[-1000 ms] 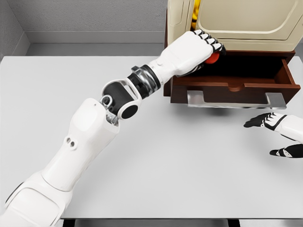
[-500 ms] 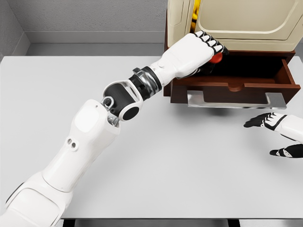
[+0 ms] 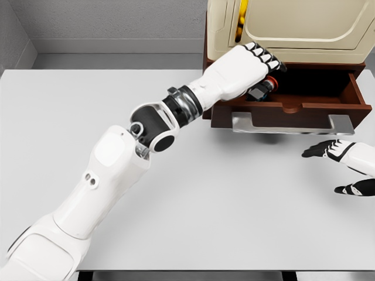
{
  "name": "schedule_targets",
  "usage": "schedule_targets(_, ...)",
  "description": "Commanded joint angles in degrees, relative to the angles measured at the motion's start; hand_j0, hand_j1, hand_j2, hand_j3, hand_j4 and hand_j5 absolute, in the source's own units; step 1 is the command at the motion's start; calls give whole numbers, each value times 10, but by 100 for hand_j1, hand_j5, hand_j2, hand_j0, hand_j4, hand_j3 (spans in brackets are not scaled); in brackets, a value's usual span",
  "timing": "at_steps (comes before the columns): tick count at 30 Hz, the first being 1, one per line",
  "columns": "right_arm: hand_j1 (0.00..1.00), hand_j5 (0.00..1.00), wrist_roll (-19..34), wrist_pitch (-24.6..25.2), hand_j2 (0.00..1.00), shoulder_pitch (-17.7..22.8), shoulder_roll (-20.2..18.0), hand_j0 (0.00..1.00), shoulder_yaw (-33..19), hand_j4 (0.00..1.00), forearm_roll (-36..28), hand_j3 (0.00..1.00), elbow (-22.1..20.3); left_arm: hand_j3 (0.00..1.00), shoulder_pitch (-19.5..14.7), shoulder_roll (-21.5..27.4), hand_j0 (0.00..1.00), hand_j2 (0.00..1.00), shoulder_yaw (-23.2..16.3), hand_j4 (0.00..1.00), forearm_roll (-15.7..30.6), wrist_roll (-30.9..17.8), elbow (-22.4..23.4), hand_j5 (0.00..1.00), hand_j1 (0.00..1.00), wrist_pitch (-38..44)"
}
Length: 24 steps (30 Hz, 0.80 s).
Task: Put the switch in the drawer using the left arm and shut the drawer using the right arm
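Note:
The switch (image 3: 263, 88), a dark block with a red button, lies in the left part of the open brown drawer (image 3: 319, 108), just under my left hand (image 3: 266, 61). That hand hovers over the drawer's left end with its fingers stretched out and open, no longer around the switch. My right hand (image 3: 334, 170) rests low at the right edge of the table, in front of the drawer and below its metal handle (image 3: 293, 124), fingers spread and holding nothing.
The drawer sticks out of a cream-coloured cabinet (image 3: 293, 26) at the back right of the grey table (image 3: 246, 199). My left arm (image 3: 152, 126) stretches diagonally across the table from the lower left.
My left hand has shifted a little right and its fingers have opened. The switch has dropped from the fingertips down into the drawer. The right hand has stayed in place.

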Motion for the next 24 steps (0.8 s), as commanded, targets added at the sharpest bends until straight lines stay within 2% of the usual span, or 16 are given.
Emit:
schedule_targets(1, 92, 92, 0, 1, 92, 0, -1, 92, 0, 92, -4, 92, 0, 83, 1, 0, 83, 83, 0, 83, 5, 1, -17, 83, 83, -2)
schedule_targets(3, 92, 92, 1, 1, 92, 1, -1, 92, 0, 92, -5, 92, 0, 88, 1, 0, 88, 88, 0, 88, 12, 0, -54, 88, 88, -8)
schedule_targets(4, 92, 92, 0, 1, 92, 0, -1, 92, 0, 92, -5, 92, 0, 96, 1, 0, 96, 96, 0, 96, 27, -1, -73, 96, 96, -13)
schedule_targets(5, 92, 92, 1, 1, 92, 0, -1, 92, 0, 92, -5, 92, 0, 96, 1, 0, 96, 96, 0, 96, 46, -2, -89, 96, 96, -30)
schedule_targets(6, 92, 92, 1, 1, 92, 0, -2, 92, -1, 92, -5, 92, 0, 96, 0, 7, 96, 96, 2, 96, 87, -2, -120, 96, 96, -68)
schedule_targets(8, 92, 92, 1, 1, 92, 0, -2, 92, -1, 92, -6, 92, 0, 96, 1, 76, 96, 96, 3, 96, 153, -2, -170, 96, 96, -96)
schedule_targets(9, 92, 92, 1, 1, 92, 0, -3, 92, -1, 92, -10, 92, 0, 96, 1, 117, 96, 96, 7, 96, 204, -2, -174, 96, 96, -146)
schedule_targets(10, 92, 92, 1, 1, 92, 0, -3, 92, -1, 92, -11, 92, 0, 96, 1, 143, 96, 96, 16, 96, 235, -1, -174, 96, 96, -200)
schedule_targets(11, 92, 92, 1, 1, 92, 1, -4, 92, -2, 92, -13, 92, 0, 96, 7, 175, 96, 96, 48, 96, 275, -1, -174, 96, 96, -215)
schedule_targets(13, 92, 92, 2, 1, 92, 1, -12, 92, -3, 92, -21, 92, 0, 96, 51, 240, 96, 96, 120, 96, 355, -1, -174, 96, 96, -215)
schedule_targets(16, 92, 92, 37, 1, 92, 5, -30, 92, -1, 92, -46, 92, 0, 96, 103, 332, 96, 96, 192, 96, 461, 0, -174, 96, 96, -215)
schedule_targets(18, 92, 92, 37, 1, 92, 6, -34, 92, 1, 92, -52, 92, 0, 96, 156, 374, 96, 96, 248, 96, 510, 0, -172, 96, 96, -215)
schedule_targets(19, 93, 93, 38, 1, 93, 7, -39, 93, 2, 93, -57, 93, 1, 97, 193, 386, 97, 97, 278, 97, 515, 0, -169, 97, 97, -215)
schedule_targets(21, 96, 96, 37, 1, 96, 6, -58, 96, 18, 96, -83, 96, 1, 100, 285, 387, 100, 100, 376, 100, 509, -4, -156, 100, 100, -215)
schedule_targets(22, 98, 98, 37, 1, 98, 6, -58, 98, 19, 98, -86, 98, 1, 100, 306, 387, 100, 100, 405, 100, 508, -5, -144, 100, 100, -215)
schedule_targets(24, 100, 100, 34, 1, 100, 6, -58, 100, 18, 100, -91, 100, 1, 100, 314, 386, 100, 100, 415, 100, 501, -5, -89, 100, 100, -215)
